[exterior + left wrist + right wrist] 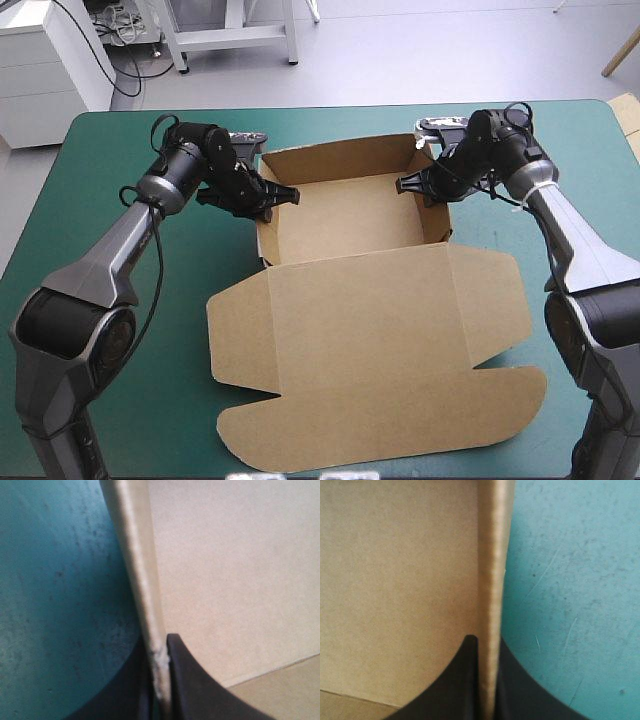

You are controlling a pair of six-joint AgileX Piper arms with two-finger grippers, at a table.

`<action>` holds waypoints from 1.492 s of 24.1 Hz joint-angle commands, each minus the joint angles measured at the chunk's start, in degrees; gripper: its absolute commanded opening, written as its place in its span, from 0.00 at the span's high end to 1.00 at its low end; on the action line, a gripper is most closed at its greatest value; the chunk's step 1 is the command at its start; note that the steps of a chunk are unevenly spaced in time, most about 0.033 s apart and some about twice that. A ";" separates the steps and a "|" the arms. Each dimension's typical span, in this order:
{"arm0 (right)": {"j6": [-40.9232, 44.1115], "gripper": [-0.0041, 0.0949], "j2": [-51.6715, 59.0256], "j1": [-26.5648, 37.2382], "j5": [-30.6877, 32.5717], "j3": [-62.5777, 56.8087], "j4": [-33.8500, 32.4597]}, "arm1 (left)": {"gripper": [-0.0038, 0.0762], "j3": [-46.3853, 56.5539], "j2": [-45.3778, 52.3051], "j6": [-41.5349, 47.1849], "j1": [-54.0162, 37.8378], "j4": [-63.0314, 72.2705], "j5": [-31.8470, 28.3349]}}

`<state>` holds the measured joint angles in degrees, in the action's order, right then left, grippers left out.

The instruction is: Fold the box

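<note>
The brown box [350,215] sits mid-worktop [90,170] as an open tray, its lid [380,330] flat toward six o'clock. The left pincer [283,196] pinches its nine o'clock wall (all but closed), the right pincer [408,184] its three o'clock wall.

Searched all three views for writing: nothing legible. No print, label, brand mark, number or sign readable on the box [380,330] or on the teal-green cover [90,160].

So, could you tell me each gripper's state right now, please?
Left gripper: shut on the box, left wall.
Right gripper: shut on the box, right wall.
</note>
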<state>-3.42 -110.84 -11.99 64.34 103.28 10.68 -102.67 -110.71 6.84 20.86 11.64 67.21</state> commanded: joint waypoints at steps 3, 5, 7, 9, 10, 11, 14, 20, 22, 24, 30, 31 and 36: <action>-1.63 0.97 1.47 -0.47 0.25 1.92 4.82 | 0.96 -1.91 0.95 -2.23 0.65 4.36 -2.67; -1.63 0.97 0.59 -0.47 0.58 1.92 4.82 | 0.96 -1.91 0.42 -2.23 0.89 3.74 -2.81; -1.63 0.97 0.18 -0.47 0.93 1.92 4.82 | 0.95 -1.91 0.30 -2.23 0.97 3.51 -2.81; -1.01 0.97 0.06 -0.47 0.32 1.92 4.59 | 0.88 -1.91 0.18 -3.32 0.97 3.70 -3.00; -0.07 0.97 0.06 -0.47 -0.29 1.92 4.37 | 0.85 -1.91 0.04 -3.32 0.97 4.06 -3.00; 1.87 0.97 0.06 -0.71 -0.71 1.92 3.46 | 0.78 -1.91 -0.17 -3.22 1.08 4.74 -3.45; 4.80 0.97 0.06 -3.21 -0.80 1.92 -6.57 | 0.66 -1.91 -0.30 -3.22 1.54 3.84 -3.71; 5.45 0.75 0.16 -4.35 -0.41 1.92 -7.76 | 0.34 -1.91 -0.19 -3.67 1.54 3.82 -0.55; 4.70 0.53 0.16 -4.35 0.86 1.92 -7.43 | 0.33 -1.91 0.46 -3.67 1.54 2.67 0.43; 5.12 0.23 0.39 -4.35 2.06 1.92 -7.92 | 0.33 -1.91 1.58 -3.67 1.54 2.05 0.15; 5.90 0.08 4.19 -4.35 0.72 1.96 -8.15 | 0.33 -2.01 7.57 -3.23 1.54 0.99 -4.30; 5.27 0.08 4.92 -4.35 0.61 1.96 -8.45 | 0.33 -2.01 8.35 -3.23 1.54 0.92 -4.71; 3.42 0.10 9.81 -4.35 0.70 1.96 -10.68 | 0.33 -2.01 13.62 -4.55 1.54 0.84 -4.92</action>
<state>1.40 -106.91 -16.46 66.41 103.28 1.33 -102.72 -102.77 2.99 22.00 11.87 64.29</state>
